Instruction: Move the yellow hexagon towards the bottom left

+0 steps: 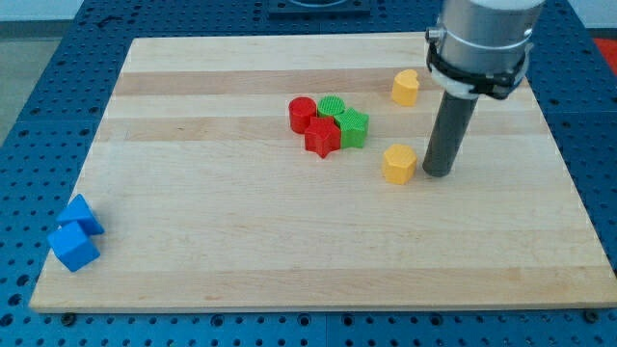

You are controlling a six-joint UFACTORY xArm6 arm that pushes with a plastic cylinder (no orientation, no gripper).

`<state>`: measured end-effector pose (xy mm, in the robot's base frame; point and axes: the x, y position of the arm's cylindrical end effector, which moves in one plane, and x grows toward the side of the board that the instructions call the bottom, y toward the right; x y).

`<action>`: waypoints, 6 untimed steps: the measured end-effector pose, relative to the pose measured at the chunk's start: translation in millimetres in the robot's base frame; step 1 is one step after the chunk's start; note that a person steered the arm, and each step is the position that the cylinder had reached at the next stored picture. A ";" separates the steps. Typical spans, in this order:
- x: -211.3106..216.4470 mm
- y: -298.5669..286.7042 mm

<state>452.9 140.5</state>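
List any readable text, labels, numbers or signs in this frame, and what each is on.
None. No text, label, number or sign shows on the wooden board, the blue perforated table, the arm's grey housing, the rod with my tip, the yellow hexagon or the other blocks.

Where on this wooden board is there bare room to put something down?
The widest bare stretch runs along the view's bottom, between the two blue blocks at the left edge and the board's right corner. The top left is bare too. It is crowded mid-board: the red and green cluster, then the yellow hexagon with my tip beside its right.
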 end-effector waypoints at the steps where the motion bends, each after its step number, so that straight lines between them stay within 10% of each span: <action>1: -7.0 -46.7; 4: 34.8 -185.4; 6: 79.6 -168.1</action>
